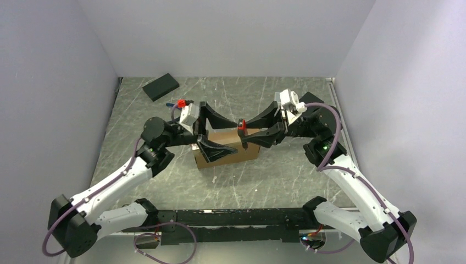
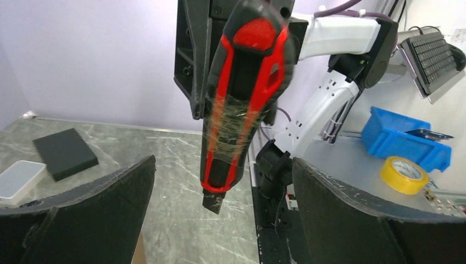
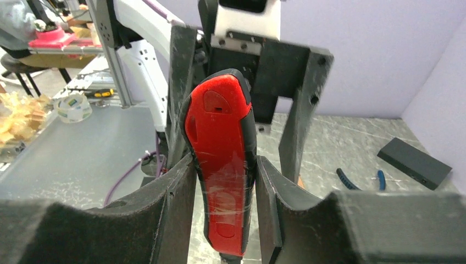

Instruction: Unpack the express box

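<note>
The express box (image 1: pixel 227 138), a plain brown cardboard mailer, is laid flat at the centre of the table (image 1: pixel 264 181), its long side turned roughly from 9 to 3 o'clock.

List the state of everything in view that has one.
box: lid looks shut, lying flat.
knife: upright, blade end down, gripped; can't tell whether the blade is out.
right claw: shut on knife.
left claw: open, empty, fingers either side of the knife, not touching it.
block: lying flat, untouched.
case: lying flat beside the block.
</note>
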`<state>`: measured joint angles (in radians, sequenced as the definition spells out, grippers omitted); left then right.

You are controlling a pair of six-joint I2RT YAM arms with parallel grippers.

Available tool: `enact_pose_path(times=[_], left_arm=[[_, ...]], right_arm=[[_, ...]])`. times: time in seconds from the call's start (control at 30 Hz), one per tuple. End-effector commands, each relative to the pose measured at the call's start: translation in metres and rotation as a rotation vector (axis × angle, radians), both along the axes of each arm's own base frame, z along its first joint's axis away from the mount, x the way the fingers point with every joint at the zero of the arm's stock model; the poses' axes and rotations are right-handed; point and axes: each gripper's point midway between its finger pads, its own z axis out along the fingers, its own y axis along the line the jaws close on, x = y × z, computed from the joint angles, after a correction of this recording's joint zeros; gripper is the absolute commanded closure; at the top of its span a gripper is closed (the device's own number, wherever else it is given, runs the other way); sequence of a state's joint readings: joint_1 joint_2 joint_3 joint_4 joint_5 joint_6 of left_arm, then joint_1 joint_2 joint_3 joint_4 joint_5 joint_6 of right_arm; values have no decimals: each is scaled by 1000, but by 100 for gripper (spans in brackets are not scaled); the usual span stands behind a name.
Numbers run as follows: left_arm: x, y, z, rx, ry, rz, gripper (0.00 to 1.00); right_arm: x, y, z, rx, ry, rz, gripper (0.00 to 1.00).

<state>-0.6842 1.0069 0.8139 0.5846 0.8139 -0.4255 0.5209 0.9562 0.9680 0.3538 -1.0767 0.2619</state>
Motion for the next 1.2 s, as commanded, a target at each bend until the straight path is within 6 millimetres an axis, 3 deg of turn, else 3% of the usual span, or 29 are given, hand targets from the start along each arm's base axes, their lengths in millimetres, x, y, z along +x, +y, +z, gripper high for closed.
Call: enact_pose_path(times=[0.0,0.23,0.47,0.6,0.7,0.8,0.93,1.0,1.03,1.07,1.17], left_arm=[[-7,-12,6,-23,-43,-107,2],[-2,-31,-4,-29,-32,-161,5],[-7,-36,-1,-61,-45,-201,6],[-6,-39,1,-59,-46,-189,12],[-4,-41,-1,-41,-45,-179,24],[-2,-44,-7,6,-42,-183,42],[1,-44,-5,12,-54,-154,72],[11,-42,-9,40,-41,-83,93],[17,-40,-9,52,-40,-34,100],[25,-37,-11,63,-40,28,100],[48,-28,-18,126,-24,192,100]], right_arm=[[-13,-1,29,71,-87,44,100],[-20,2,33,87,-83,74,100],[-18,5,29,80,-82,69,100],[-17,7,27,80,-76,76,100],[-17,7,27,87,-79,70,100],[-17,7,28,91,-80,66,100],[-10,10,24,84,-61,32,100],[-6,11,22,83,-43,0,100],[-4,11,21,84,-36,-17,100],[-2,10,20,87,-25,-40,100],[13,8,17,87,31,-144,66]])
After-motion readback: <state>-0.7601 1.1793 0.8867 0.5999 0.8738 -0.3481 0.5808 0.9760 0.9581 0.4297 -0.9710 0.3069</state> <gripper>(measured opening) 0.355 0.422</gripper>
